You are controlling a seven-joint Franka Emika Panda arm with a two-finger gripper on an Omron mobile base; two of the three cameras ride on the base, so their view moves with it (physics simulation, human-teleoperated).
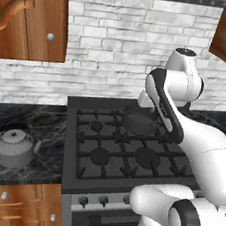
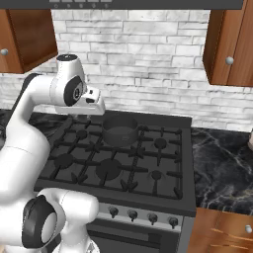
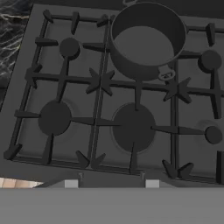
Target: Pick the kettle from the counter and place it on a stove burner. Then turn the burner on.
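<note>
The kettle (image 1: 14,147), squat and dull grey with an arched handle, stands on the black marble counter (image 1: 43,121) left of the stove. My gripper (image 3: 111,184) hangs high over the stove (image 1: 130,152), far to the right of the kettle. Its fingertips (image 3: 71,183) are apart with nothing between them, so it is open. In the right base view the gripper (image 2: 80,116) points down above the stove's rear left. Below it lie the large front-middle stove burner (image 3: 133,127) and a front-left burner (image 3: 54,117), both bare under the grate.
A dark grey straight-sided pot (image 3: 146,39) occupies a rear burner, also seen as the pot (image 2: 120,129). Several knobs (image 2: 132,214) line the stove front. More counter (image 2: 222,163) runs to the right. Wooden wall cabinets (image 1: 27,13) hang above both sides.
</note>
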